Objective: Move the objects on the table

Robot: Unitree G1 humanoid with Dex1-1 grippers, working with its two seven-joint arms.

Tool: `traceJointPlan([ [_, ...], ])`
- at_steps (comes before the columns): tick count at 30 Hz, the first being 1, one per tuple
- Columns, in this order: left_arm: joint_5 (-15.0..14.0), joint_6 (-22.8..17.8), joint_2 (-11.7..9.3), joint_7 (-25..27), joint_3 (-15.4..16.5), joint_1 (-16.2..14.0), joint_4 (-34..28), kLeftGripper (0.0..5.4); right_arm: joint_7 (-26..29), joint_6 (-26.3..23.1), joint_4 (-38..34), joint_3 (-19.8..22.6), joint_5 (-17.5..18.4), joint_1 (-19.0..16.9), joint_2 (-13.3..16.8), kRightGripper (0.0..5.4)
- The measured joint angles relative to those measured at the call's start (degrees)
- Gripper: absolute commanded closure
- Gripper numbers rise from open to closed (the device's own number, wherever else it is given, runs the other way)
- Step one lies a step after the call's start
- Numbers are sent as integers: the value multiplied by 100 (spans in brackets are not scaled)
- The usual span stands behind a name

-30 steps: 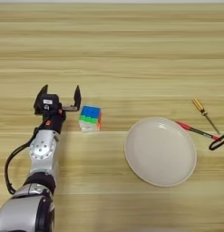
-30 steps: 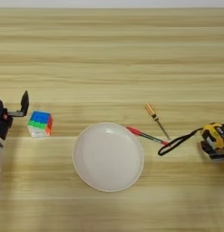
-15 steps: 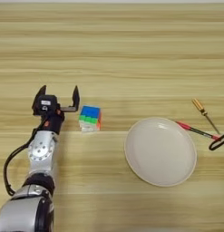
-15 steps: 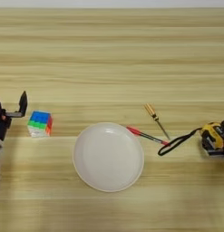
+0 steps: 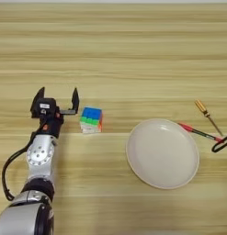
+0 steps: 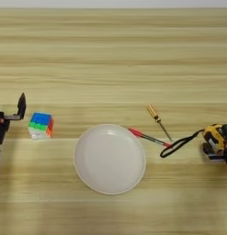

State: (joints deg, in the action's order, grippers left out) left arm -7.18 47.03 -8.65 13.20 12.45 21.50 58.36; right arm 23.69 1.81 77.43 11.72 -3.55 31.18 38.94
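My left gripper [image 5: 56, 97] sits at the left of the frame, fingers spread wide and holding nothing, with the puzzle cube [image 5: 91, 120] just beside its right finger, apart from it. Right of the cube lies a white plate [image 5: 162, 153] at centre. The pen [image 6: 148, 137] touches the plate's upper right rim, the screwdriver [image 6: 157, 120] just above it. The tape measure [image 6: 217, 142] rests at the far right edge on the table [image 6: 113, 55].

The tape measure [image 6: 218, 141] at the table's right edge is cut off by the right eye view's border; its far side is unseen. The left gripper [image 5: 56, 102] is cropped there too, one finger [image 6: 21, 106] showing. The right gripper is just visible at the right edge of the right eye view.
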Motion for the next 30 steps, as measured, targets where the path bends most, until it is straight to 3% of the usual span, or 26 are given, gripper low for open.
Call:
traceJointPlan([
  [13, 0, 32, 0, -2, 10, -14, -26, 0, -228, -2, 1, 49, -57, 2, -56, 167],
  [30, 2, 45, 0, -5, 8, -13, -26, 0, -175, 185, 26, 158, -66, 2, -127, 172],
])
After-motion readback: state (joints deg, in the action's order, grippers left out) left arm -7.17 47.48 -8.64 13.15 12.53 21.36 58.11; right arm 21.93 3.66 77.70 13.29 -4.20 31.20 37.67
